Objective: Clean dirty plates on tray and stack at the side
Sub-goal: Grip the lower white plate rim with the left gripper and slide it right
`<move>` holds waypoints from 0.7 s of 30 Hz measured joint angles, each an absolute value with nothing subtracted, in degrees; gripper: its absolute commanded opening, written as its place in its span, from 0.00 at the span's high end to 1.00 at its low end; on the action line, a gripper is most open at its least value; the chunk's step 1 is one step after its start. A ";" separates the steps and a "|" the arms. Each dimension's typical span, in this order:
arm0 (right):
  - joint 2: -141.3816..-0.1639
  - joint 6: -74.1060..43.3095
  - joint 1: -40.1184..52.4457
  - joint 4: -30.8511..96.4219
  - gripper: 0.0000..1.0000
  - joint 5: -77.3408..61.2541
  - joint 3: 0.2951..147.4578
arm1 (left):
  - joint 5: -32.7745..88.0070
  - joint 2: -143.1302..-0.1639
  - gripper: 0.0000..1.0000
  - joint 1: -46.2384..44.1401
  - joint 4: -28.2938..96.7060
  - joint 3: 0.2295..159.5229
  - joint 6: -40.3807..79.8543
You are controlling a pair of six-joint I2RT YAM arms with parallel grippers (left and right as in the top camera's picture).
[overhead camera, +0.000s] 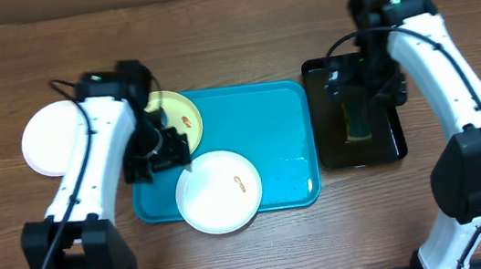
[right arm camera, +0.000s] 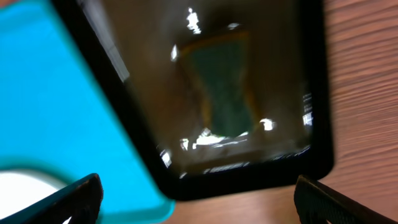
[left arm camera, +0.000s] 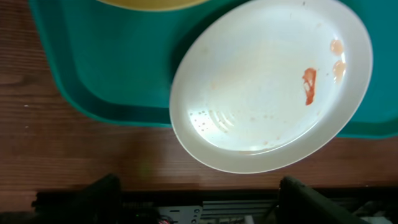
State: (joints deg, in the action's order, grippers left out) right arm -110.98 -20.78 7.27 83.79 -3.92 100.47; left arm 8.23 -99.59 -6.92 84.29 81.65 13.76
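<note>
The tray (overhead camera: 267,122) lies in the middle of the counter (overhead camera: 228,35), with two of the plates on it. The pale yellow-green plate (overhead camera: 185,114) sits at its far left corner, partly over the rim and partly hidden by the left arm (overhead camera: 88,162). A white plate (overhead camera: 218,190) rests at the near edge, overhanging the rim toward the robot, and carries a small orange-brown smear (left arm camera: 309,85). The third plate (overhead camera: 50,139), also white, lies on the bare counter left of the tray, apart from it. The left jaws hang over the tray's left side, just beside the near white plate, spread with nothing between the fingers (left arm camera: 102,190). Just beside the tray on the right stands a black tray (overhead camera: 326,142) with a green and yellow sponge (overhead camera: 360,120) lying in it. The right jaws hover over that sponge, spread wide and empty; the right wrist view is blurred
</note>
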 measured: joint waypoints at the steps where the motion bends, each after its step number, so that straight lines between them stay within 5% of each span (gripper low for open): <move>1: -110.98 -20.73 6.17 83.02 0.00 -3.60 100.12 | 8.25 -99.59 0.18 -7.55 83.57 80.51 13.78; 21: -110.98 -20.78 -0.38 80.55 0.00 -2.31 99.68 | 7.68 -99.68 0.36 -9.58 69.69 63.37 20.53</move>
